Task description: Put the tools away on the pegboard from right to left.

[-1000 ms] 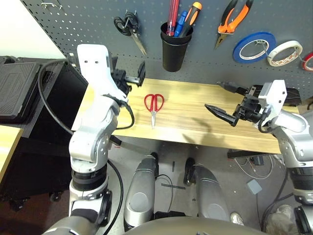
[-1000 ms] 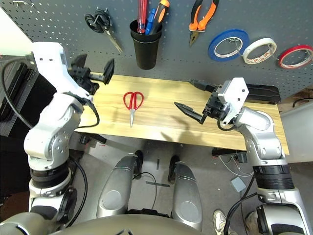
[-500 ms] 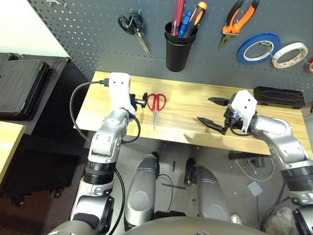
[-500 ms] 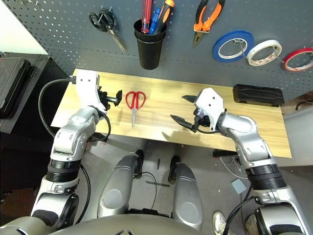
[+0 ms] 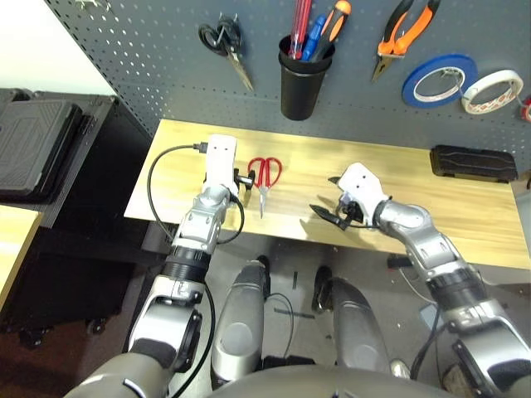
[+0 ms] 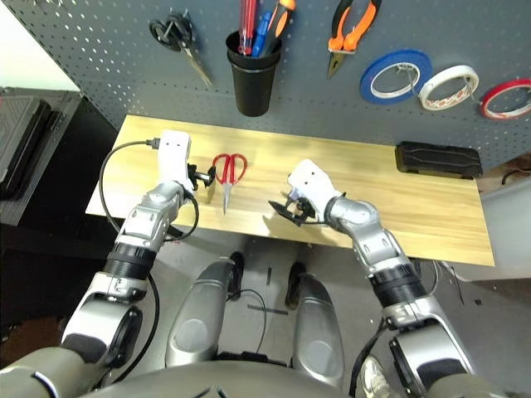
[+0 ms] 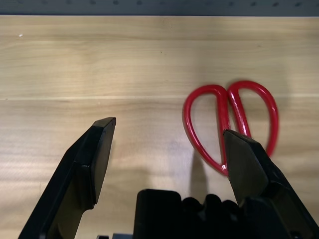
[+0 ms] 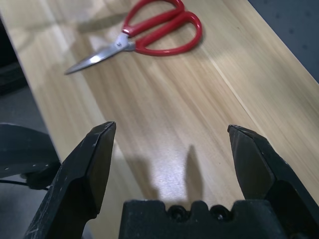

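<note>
Hovering spread and empty over the pale wood-grain tabletop (image 5: 465, 207), both pincers flanking the scissors (image 5: 264, 177).

Lying flat near the tabletop's left part: red oval-loop handles toward the pegboard (image 5: 149, 58), shiny closed steel blades pointing at the front edge. Sitting just left of the loops, the left pincer (image 5: 242, 180), its black wedge fingers (image 7: 94, 159) parted wide, one finger tip overlapping a loop in the wrist view, contact not clear. Hanging well to the right of the blades, the right pincer (image 5: 329, 201), also parted wide, holding nothing. Hanging on the dark perforated pegboard: pliers (image 5: 401, 29), red tape ring (image 6: 504, 97); standing in the glossy black cup (image 5: 302, 79), a slim red screwdriver (image 5: 298, 25).
</note>
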Tool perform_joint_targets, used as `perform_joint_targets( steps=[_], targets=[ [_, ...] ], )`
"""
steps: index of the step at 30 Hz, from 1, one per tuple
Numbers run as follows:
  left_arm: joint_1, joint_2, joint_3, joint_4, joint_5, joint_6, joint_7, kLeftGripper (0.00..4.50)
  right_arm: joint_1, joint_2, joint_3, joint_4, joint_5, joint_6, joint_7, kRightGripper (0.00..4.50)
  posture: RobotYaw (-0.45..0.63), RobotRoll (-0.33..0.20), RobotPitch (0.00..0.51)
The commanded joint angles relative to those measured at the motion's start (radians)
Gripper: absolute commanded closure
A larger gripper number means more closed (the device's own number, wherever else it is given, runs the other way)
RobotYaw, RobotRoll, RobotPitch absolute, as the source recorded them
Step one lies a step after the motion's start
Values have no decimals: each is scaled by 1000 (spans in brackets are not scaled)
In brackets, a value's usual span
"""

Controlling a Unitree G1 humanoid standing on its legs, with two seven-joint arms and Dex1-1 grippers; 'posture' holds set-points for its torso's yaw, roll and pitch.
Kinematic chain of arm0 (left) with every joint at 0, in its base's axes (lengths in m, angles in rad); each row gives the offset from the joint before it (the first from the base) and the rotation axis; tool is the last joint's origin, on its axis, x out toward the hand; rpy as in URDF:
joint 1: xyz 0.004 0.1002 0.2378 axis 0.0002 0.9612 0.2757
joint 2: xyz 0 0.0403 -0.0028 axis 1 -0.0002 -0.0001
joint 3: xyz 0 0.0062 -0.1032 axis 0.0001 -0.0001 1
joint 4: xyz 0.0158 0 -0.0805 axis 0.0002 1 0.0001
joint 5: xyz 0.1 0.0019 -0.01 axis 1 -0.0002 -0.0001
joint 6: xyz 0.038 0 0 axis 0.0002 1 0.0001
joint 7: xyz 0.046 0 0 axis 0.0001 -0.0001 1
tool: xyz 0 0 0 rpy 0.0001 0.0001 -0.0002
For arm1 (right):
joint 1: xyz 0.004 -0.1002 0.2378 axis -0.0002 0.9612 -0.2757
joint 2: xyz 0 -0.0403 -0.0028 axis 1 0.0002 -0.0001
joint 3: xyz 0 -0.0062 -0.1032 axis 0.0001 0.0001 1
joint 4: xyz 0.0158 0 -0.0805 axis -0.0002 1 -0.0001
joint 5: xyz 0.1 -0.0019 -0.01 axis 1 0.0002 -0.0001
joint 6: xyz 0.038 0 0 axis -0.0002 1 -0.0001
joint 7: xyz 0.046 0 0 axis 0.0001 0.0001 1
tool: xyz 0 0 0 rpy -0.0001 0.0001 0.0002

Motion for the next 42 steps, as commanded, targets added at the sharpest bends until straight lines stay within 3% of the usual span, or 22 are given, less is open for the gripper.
perform_joint_targets(
  steps=[1, 9, 14, 17, 25, 26, 32, 38, 42],
  targets=[
    [-32, -14, 6, 179, 25, -87, 16, 38, 13, 12, 16, 20, -21, -2, -14, 0, 197, 0, 332],
    [-142, -40, 35, 519, 33, -225, 49, 38, 13, 33, 10, -33, -29, 27, -36, 0, 167, 0, 329],
    [-153, -57, 31, 611, 50, -264, 37, 199, 19, 19, 3, -81, -31, 41, -37, 0, 154, 0, 326],
    [-146, -69, 38, 635, 52, -268, 41, 975, 21, 7, -7, -102, -26, 57, -38, 0, 141, 0, 316],
    [-137, -77, 71, 594, 36, -256, 66, 4070, 26, -16, -15, -100, -9, 33, -21, 0, 165, 0, 306],
    [-133, -75, 73, 580, 37, -250, 77, 4489, 25, -18, -17, -97, -5, 25, -17, 0, 169, 0, 305],
    [-69, -72, 102, 393, 12, -187, 85, 4489, 24, -31, -37, -76, 17, -33, 9, 0, 188, 0, 293],
    [137, -97, 130, -95, -29, -39, 97, 4489, 30, -58, -77, -20, 55, -168, 48, 0, 216, 0, 281],
    [267, -117, 137, -337, -36, -92, 109, 4489, 33, -52, -112, 12, 123, -324, 118, 0, 234, 0, 273]
  ],
)
